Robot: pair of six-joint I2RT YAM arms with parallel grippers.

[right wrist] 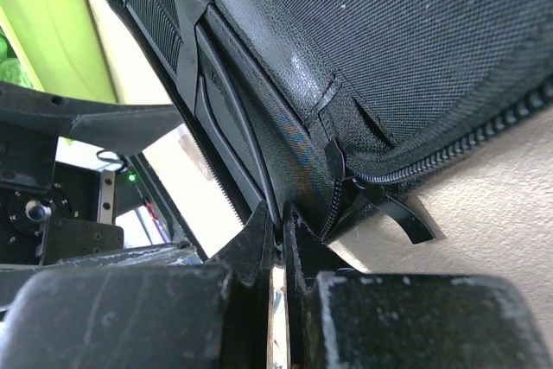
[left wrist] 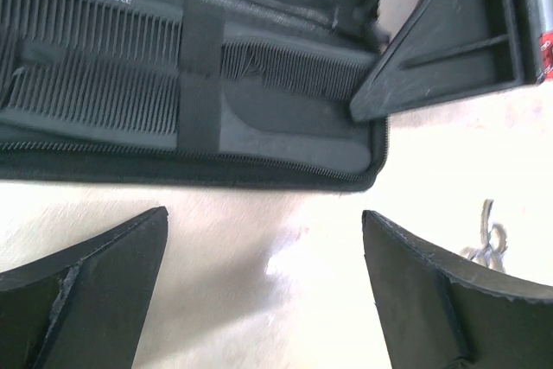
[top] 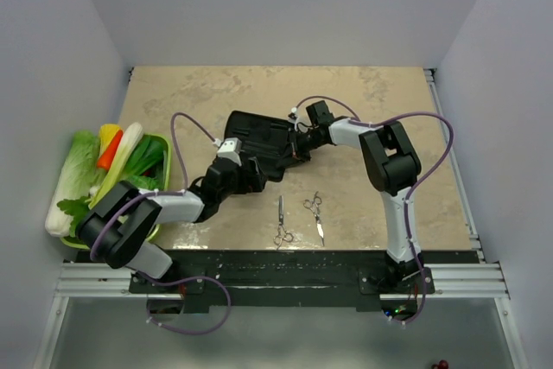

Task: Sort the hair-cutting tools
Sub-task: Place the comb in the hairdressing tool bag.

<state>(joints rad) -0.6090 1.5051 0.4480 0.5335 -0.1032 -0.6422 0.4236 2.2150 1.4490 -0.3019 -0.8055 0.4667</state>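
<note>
The black fabric case [top: 259,137] lies open at mid-table. Two black combs [left wrist: 95,84] sit inside it under an elastic strap [left wrist: 199,75]. Two silver scissors lie on the table in front, one [top: 281,223] left of the other [top: 315,214]; one shows faintly in the left wrist view [left wrist: 488,239]. My left gripper [top: 251,181] is open and empty, low over bare table just in front of the case's zip edge [left wrist: 263,248]. My right gripper [top: 298,146] is shut on the case's edge [right wrist: 283,213] beside the zip [right wrist: 449,149].
A green basket [top: 167,162] of vegetables [top: 112,157] stands at the table's left edge, beside the left arm. White walls enclose the table on three sides. The arms' cables loop above the case.
</note>
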